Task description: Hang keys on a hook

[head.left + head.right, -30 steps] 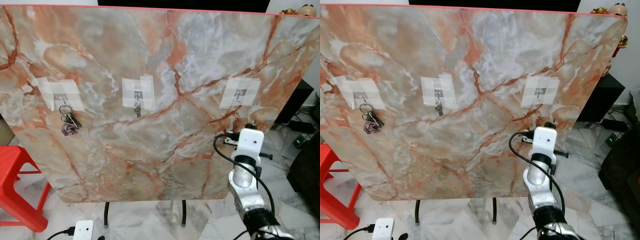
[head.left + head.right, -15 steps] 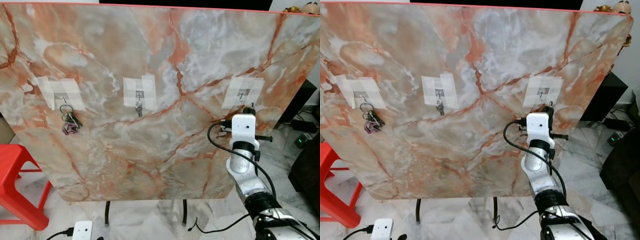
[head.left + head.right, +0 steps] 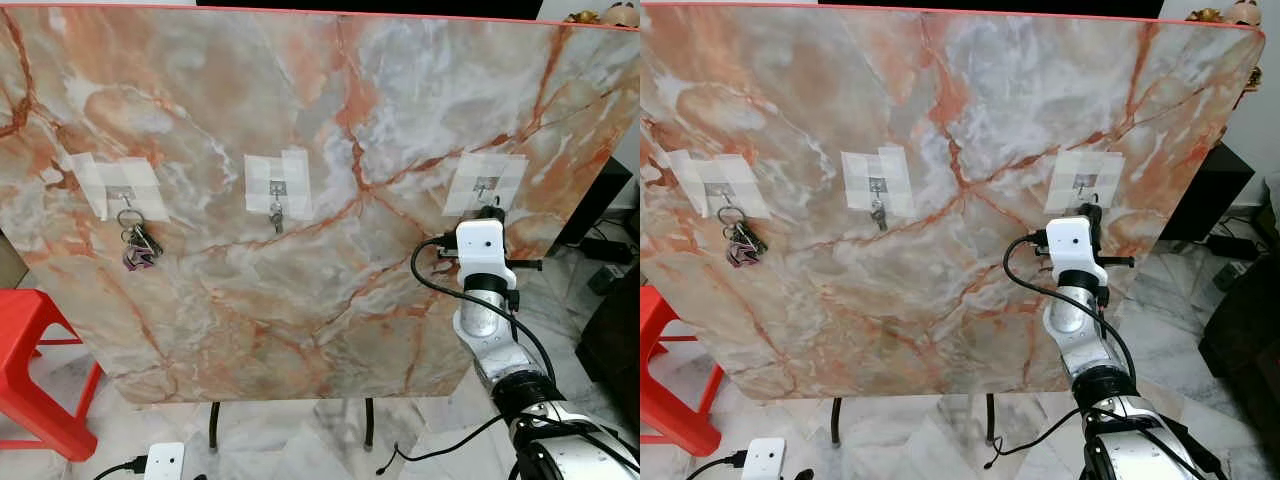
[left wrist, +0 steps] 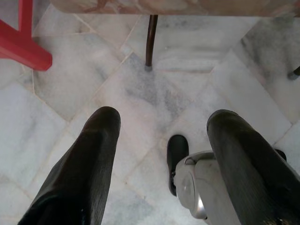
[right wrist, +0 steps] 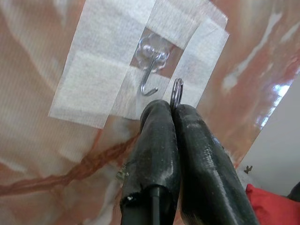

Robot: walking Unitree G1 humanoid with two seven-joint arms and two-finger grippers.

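Observation:
A marble-patterned board (image 3: 330,110) stands upright with three taped hooks. The left hook (image 3: 127,195) carries a key bunch (image 3: 139,246), the middle hook (image 3: 275,192) a single key (image 3: 276,219). The right hook (image 5: 151,70) is bare. My right gripper (image 5: 172,110) is raised just below that hook, shut on a metal key ring (image 5: 176,92) whose loop sticks up beside the hook's tip, a little to one side, not on it. From the head, the right gripper (image 3: 490,212) sits right under the right hook (image 3: 485,186). My left gripper (image 4: 161,126) hangs open over the floor.
A red stool (image 3: 35,360) stands at the lower left beside the board. Black table legs (image 3: 368,425) hold the board over a marble tile floor. A dark cabinet (image 3: 598,200) and cables lie to the right. A white wrist camera block (image 3: 166,461) sits at the bottom left.
My right arm has risen toward the right hook, bringing the key ring up from below the tape to just beside the hook.

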